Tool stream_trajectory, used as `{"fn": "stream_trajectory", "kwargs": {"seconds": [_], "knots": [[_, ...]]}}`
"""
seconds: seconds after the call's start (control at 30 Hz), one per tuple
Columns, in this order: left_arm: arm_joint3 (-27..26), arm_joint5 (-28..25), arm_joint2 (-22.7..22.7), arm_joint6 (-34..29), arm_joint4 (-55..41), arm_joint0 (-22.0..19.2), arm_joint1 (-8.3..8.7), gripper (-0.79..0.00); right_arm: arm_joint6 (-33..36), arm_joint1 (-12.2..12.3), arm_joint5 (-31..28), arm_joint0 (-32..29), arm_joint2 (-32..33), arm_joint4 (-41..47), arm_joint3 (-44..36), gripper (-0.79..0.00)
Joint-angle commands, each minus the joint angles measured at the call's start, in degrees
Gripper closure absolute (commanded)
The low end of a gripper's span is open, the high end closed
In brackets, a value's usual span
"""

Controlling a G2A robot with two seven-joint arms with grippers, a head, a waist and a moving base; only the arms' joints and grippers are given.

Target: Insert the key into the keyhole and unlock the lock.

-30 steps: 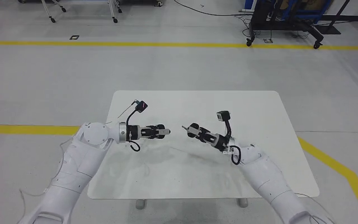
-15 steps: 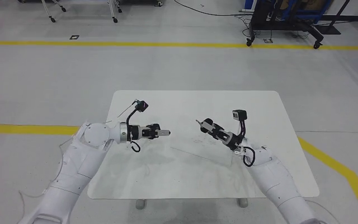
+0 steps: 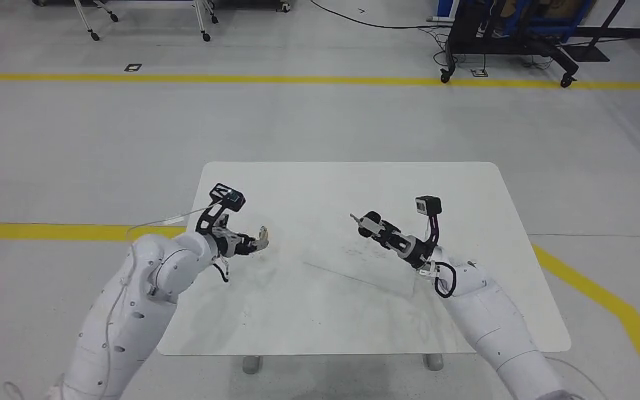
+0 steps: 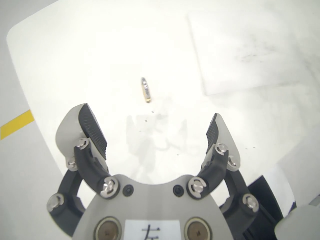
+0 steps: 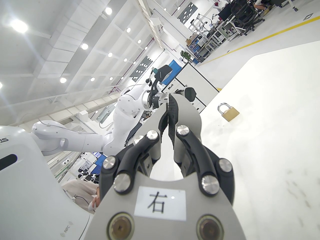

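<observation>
lock (image 4: 146, 89) lies beyond left pincer (image 4: 150, 111)

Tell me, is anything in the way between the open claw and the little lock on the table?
No, nothing visible is in the way. The left gripper is open above the table. The padlock sits just ahead of it, apart from the fingers, with only bare white tabletop between them.

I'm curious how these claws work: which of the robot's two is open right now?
The left gripper is the open one: its jaws stand wide apart with nothing between them. The right gripper has its jaws pressed together.
</observation>
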Motion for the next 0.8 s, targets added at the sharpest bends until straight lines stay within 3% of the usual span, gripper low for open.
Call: {"fn": "stream_trajectory", "kwargs": {"seconds": [0.0,0.13,0.3,0.43,0.77], "knots": [[3.32,-1.06,1.31,0.57,-3.36,-1.91,-0.46,-0.776,0.0,0.0,0.0,0.0,0.0,0.0,0.0,0.0],[9.25,-2.22,5.62,0.74,-3.07,-5.91,-1.51,-0.606,0.0,0.0,0.0,0.0,0.0,0.0,0.0,0.0],[14.44,-2.32,9.51,1.41,-1.5,-9.37,-2.63,-0.548,0.0,0.0,0.0,0.0,0.0,0.0,0.0,0.0],[17.23,-1.57,11.02,2.13,-1.32,-11.19,-3.31,-0.382,0.0,0.0,0.0,0.0,0.0,0.0,0.0,0.0],[22.22,-1.2,13.68,3.51,-2.19,-14.09,-4.73,-0.323,0.0,0.0,0.0,0.0,0.0,0.0,0.0,0.0]]}}
